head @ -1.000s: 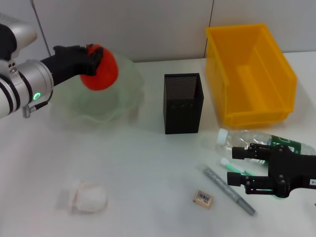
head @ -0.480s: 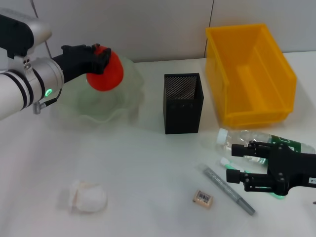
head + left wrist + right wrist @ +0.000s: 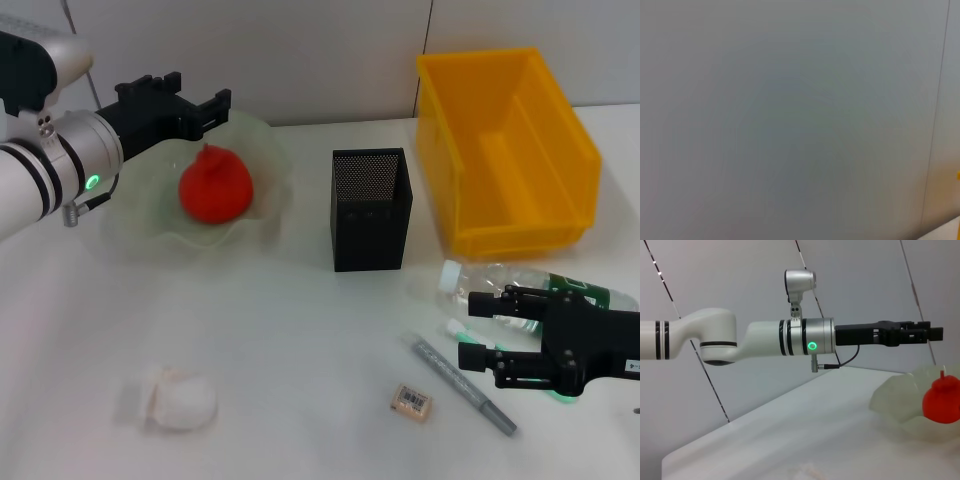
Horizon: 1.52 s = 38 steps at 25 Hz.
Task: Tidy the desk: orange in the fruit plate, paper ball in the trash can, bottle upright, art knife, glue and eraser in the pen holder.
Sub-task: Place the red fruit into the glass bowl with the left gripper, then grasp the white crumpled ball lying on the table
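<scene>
Orange (image 3: 214, 190) sits in fruit plate (image 3: 262, 215), 10 o'clock on surface; left gripper (image 3: 176, 100) just above it, jaws released. Lift straight up to clear rim w/o nudging fruit. Right gripper (image 3: 482, 332) at 4 o'clock, jaws spread over bottle (image 3: 490, 283)

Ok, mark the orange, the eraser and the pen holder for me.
orange (image 3: 214, 190): head view, middle of its skin, resting in the dish.
eraser (image 3: 411, 402): head view, its barcode sleeve.
pen holder (image 3: 371, 225): head view, front mesh wall.
</scene>
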{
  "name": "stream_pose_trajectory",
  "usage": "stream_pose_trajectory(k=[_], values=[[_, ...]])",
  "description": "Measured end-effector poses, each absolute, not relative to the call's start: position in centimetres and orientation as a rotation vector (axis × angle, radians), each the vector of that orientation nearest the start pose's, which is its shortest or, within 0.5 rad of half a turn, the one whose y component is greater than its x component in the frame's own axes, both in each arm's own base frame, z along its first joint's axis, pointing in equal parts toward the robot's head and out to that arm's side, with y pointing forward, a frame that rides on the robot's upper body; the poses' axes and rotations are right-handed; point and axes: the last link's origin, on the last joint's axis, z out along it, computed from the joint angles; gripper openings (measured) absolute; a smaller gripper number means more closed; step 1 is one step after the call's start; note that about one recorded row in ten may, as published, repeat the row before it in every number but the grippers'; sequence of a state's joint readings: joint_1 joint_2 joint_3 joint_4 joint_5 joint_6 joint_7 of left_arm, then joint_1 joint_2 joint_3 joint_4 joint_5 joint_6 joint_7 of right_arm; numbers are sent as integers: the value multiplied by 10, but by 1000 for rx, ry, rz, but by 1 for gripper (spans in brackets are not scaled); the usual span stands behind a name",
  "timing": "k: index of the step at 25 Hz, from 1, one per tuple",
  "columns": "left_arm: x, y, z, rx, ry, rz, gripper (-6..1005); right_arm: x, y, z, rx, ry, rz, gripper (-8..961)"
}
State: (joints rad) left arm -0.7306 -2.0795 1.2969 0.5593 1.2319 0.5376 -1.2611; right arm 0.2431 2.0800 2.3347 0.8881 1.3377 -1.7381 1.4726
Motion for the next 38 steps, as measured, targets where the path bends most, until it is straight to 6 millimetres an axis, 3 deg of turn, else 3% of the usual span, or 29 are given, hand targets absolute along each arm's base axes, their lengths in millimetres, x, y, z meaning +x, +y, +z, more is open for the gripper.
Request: stream_pose_trajectory(k=[8,17,18,25,31,38], values=[[-197,454,-30,-2192,-507,-508,799,288,263,42,-2636,711,881,763],[-192,446,-27,-2234,-575,-615,791,291,261,50,-2596,729,917,763],[-183,431,-22,-2317,-519,-737,790,292,261,51,-2598,727,909,763],[-166,398,-7,-2508,-438,-937,783,295,263,56,-2566,740,904,763],[-176,374,-13,-2690,-387,-822,778,298,263,56,-2551,743,898,763],[-190,361,-6,-2726,-404,-666,771,301,263,54,-2535,764,891,763]])
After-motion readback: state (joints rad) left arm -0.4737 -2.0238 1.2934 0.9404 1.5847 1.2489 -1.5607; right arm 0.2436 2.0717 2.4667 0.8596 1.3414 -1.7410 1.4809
